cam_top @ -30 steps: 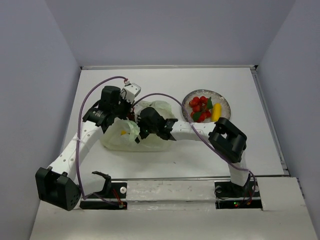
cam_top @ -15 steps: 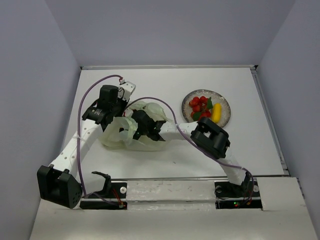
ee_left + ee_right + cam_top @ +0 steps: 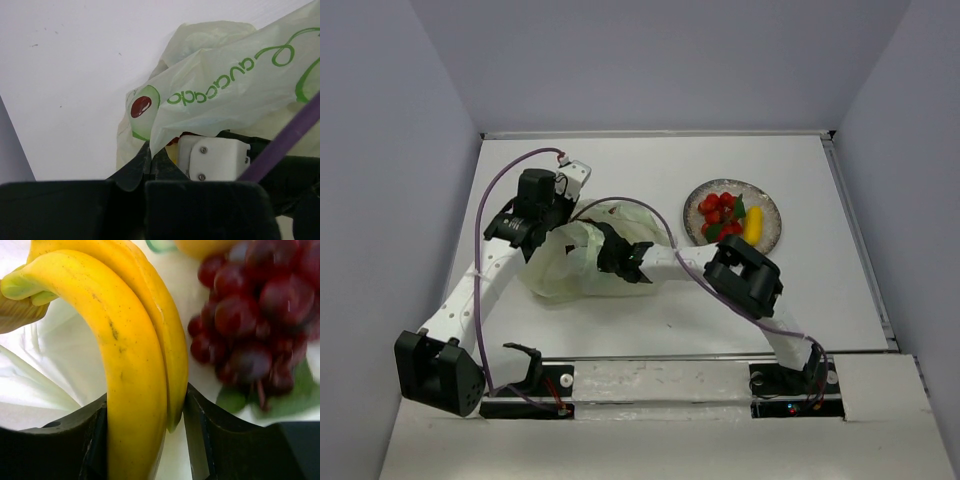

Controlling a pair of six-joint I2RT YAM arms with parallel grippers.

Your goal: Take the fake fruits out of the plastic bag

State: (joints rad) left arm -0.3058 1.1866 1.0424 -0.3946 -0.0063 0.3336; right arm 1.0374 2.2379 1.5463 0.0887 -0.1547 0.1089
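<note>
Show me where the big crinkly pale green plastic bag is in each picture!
Top external: the big crinkly pale green plastic bag lies left of centre.
Left wrist: the bag fills the upper right, with green lettering.
Right wrist: likely the pale film behind the yellow plastic banana.
Shared landmark: purple cable, in the top and left-wrist views only.

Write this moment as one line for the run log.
left gripper: shut on plastic bag | right gripper: shut on banana | grapes: beside banana
</note>
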